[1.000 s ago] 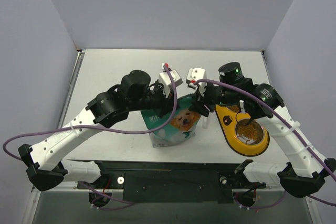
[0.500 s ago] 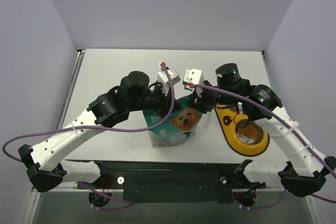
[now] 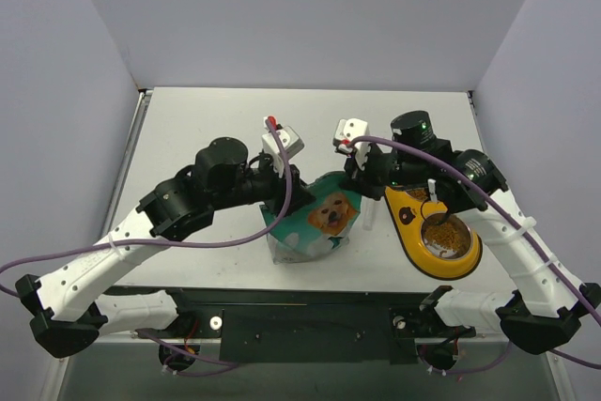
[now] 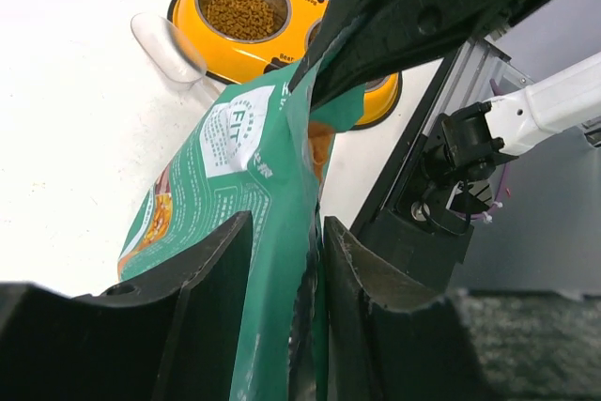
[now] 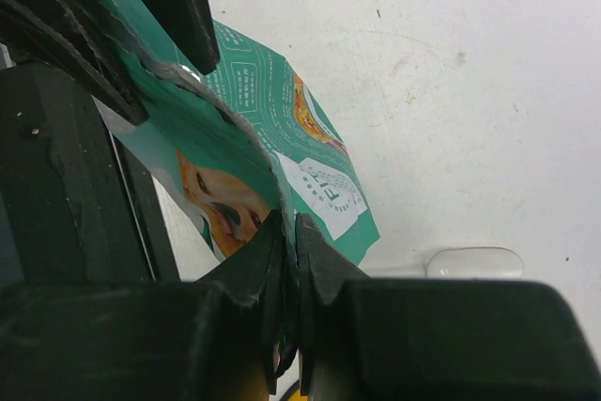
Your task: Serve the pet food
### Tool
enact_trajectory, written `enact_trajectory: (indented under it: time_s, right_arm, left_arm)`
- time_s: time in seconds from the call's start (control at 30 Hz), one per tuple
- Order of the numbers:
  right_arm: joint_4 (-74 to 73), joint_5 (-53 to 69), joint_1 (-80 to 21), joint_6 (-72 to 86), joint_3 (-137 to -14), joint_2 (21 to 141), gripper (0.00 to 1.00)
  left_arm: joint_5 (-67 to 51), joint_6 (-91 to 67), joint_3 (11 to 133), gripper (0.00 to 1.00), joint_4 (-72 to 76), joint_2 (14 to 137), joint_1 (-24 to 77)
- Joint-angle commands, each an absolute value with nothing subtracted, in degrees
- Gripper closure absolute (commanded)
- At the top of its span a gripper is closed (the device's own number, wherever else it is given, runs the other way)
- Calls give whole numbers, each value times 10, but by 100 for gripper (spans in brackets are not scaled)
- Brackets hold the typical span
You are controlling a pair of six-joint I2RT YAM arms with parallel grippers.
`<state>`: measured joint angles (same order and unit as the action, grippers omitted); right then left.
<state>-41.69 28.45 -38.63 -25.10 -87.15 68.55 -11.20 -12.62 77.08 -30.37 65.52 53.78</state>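
Top external view: a teal dog-food bag (image 3: 310,227) stands at the centre of the frame with a gripper at each upper corner. The right gripper (image 3: 352,168) is pinched tight on the bag's top edge. The left gripper (image 3: 285,180) has its jaws parted astride the same edge, apparently without a firm grip. Golden-brown kibble (image 3: 448,234) sits in both steel wells of a yellow double bowl (image 3: 409,232) at lower right, near the bag and closer to the right arm. A clear scoop (image 4: 169,44) lies between bag and bowl. Any pour would likely tip the bag's mouth rightward.
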Motion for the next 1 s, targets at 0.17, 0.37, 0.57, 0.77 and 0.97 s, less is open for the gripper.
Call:
enact_trajectory:
  time_s: [0.17,0.37,0.57,0.77,0.97]
  right_arm:
    - [-405,276,-371,-243,-895,676,100]
    - [-410,254,-426,-283,-906,695,60]
    - [-410,251,-449,-298,-937,729,57]
    - [-444,244,-465,-319,-938,736,56]
    - [-441,152,-479,-325,-932,729,100]
  left_arm:
    - [-113,-104,780,85,-340,650,535]
    - [-156,-104,806,100,-317,657,534]
    - [-218,-140,780,100,-252,637,512]
    - [-213,-159,786,100,-249,638,497]
    - [-197,-171,808,84,-287,650,496]
